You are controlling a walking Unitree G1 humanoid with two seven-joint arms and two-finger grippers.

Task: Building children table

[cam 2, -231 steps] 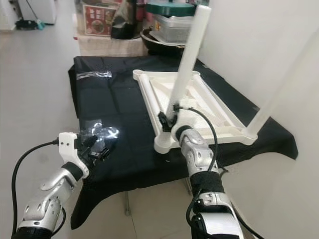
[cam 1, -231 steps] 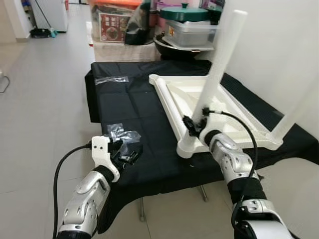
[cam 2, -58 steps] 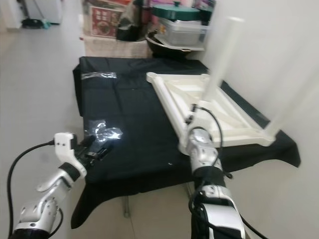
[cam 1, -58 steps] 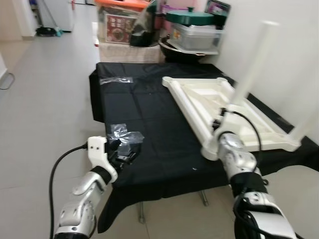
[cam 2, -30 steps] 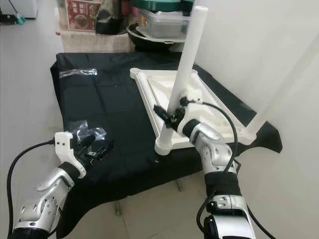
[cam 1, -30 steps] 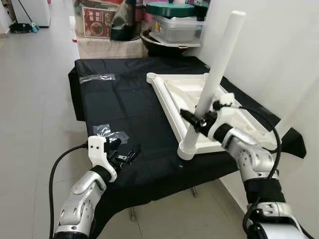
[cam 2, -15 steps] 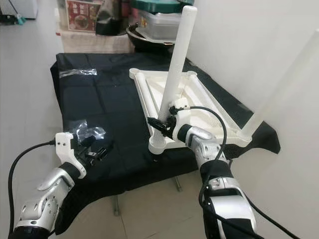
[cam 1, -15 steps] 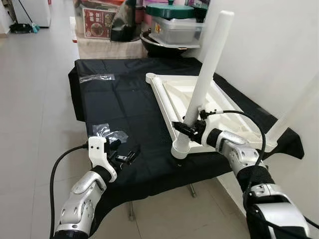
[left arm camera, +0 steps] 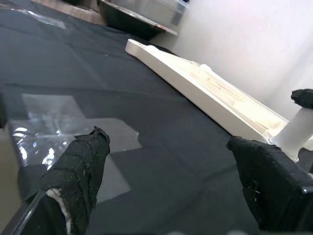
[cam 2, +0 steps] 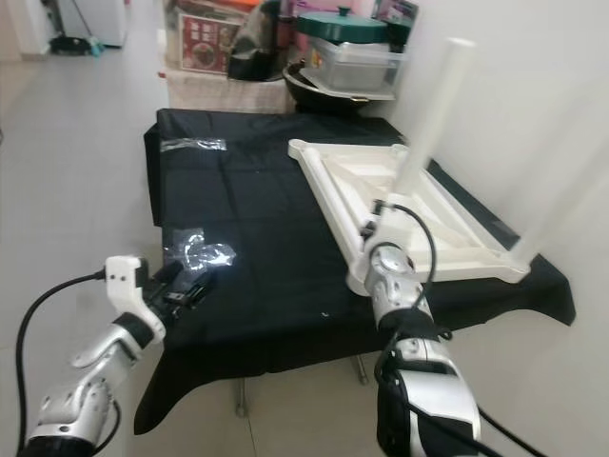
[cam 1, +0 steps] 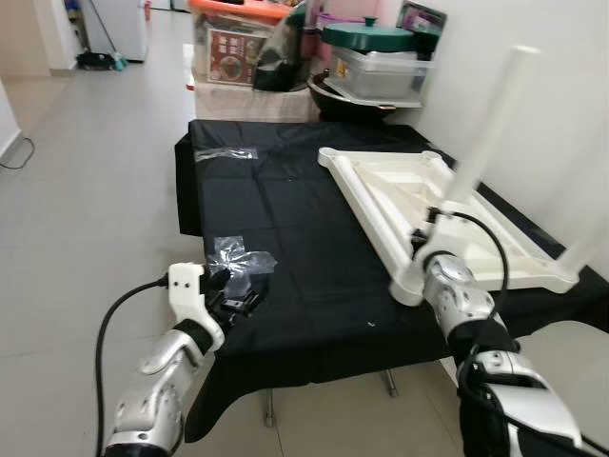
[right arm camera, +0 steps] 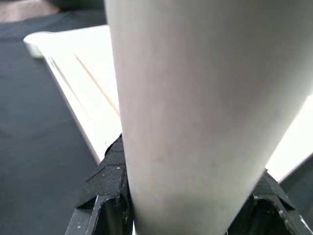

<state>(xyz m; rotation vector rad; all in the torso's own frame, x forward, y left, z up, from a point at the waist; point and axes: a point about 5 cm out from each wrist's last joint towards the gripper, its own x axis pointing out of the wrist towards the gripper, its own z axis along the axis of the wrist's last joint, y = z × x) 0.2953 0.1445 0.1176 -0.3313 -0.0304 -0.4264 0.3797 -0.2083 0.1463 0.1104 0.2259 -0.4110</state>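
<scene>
Where the black cloth (cam 1: 285,238) covers the stand, one white tabletop (cam 1: 447,214) is seen upside down in the left eye view, with two legs counted on it: one leg (cam 1: 485,124) standing up from the near corner, and a second leg (cam 1: 592,224) rising at the far right edge. The right gripper (cam 1: 430,240) is placed at the base of the near leg, and the left gripper (cam 1: 240,295) is held over the near edge of the cloth, just beside crossed strips of clear tape; another strip of clear tape (cam 1: 225,152) lies far back on the cloth. In the right eye view the same layout is shown, and one green-lidded pot (cam 2: 353,27) is seen among the clutter behind. In the left wrist view the two black fingers (left arm camera: 80,169) are seen spread apart with nothing between them, above the tape, and the tabletop is seen beyond. In the right wrist view the leg (right arm camera: 205,98) is seen clamped between the two fingers (right arm camera: 105,181), which press on both of its sides.
</scene>
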